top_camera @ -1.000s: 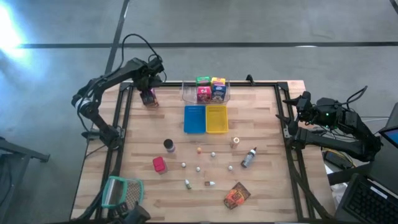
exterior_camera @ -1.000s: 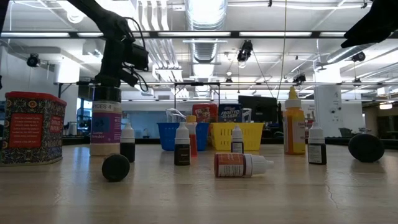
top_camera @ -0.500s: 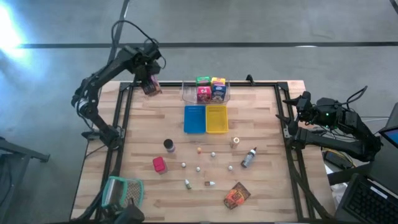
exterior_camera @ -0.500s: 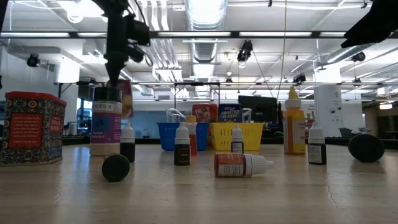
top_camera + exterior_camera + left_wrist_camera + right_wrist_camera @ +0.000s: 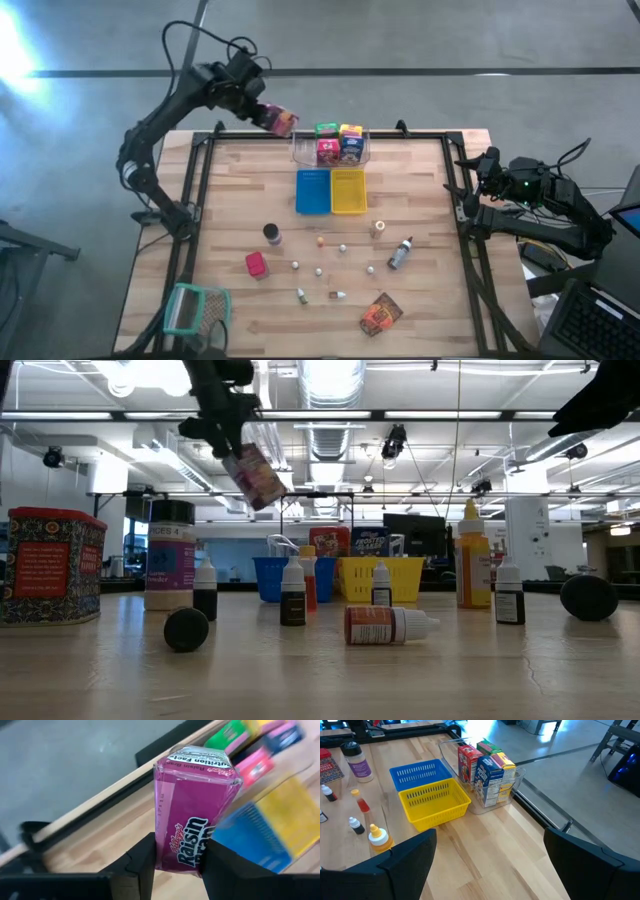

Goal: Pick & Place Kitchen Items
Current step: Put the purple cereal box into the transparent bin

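Since a second ago my left hand [image 5: 262,112] has lifted the small pink Raisin Bran cereal box [image 5: 281,121] off the wooden surface [image 5: 420,300] toward the clear plastic tub [image 5: 296,152]. Clamped on its upper end, it hangs tilted; it could slip or snag the tub's rim. My right hand [image 5: 487,165] waits open.

I saw a magenta cereal box [image 5: 195,815] with white lettering, dark fingers [image 5: 142,865] either side. One basket [image 5: 420,772] was blue, the other basket [image 5: 432,800] yellow. The tin [image 5: 45,565] was red with a patterned rim, the table [image 5: 420,200] pale striped wood.
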`<state>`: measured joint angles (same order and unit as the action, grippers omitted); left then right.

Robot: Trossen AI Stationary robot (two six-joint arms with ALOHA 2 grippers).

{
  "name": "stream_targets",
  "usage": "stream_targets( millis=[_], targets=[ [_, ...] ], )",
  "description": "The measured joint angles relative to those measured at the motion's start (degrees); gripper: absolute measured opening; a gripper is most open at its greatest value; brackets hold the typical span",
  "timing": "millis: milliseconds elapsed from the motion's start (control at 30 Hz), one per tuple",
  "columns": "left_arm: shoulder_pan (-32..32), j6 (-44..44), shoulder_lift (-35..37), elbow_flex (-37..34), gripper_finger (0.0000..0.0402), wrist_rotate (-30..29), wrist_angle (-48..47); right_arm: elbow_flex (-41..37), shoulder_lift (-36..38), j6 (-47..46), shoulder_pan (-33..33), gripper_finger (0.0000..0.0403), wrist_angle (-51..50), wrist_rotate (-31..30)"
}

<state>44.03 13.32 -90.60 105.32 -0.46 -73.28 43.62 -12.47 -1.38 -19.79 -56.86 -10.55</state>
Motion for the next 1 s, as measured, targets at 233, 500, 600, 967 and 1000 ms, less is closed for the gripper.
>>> stream_targets(
  millis=[233, 500, 600, 967, 1000],
  targets=[
    [-3.39, 11.82, -0.81, -0.14, 0.0135, -0.03, 2.40, 0.00, 0.00, -0.01, 0.00, 0.0364, -0.02, 0.02],
    [-5.85, 19.40, -4.88, -0.35, 0.0135, -0.99, 3.29, 0.00, 0.00, 0.01, 0.00, 0.0363, -0.02, 0.02],
    [-6.01, 21.53, -6.99, -0.35, 0.0135, -0.66, 3.52, 0.00, 0.00, -0.01, 0.00, 0.0364, -0.02, 0.02],
    [-6.70, 32.17, -13.05, -0.46, 0.0135, 1.01, 3.43, 0.00, 0.00, 0.01, 0.01, 0.0364, -0.01, 0.01],
    [-6.80, 33.02, -13.41, -0.46, 0.0135, 1.03, 3.45, -0.02, 0.00, 0.01, 0.00, 0.0364, 0.00, 0.00]
  ],
)
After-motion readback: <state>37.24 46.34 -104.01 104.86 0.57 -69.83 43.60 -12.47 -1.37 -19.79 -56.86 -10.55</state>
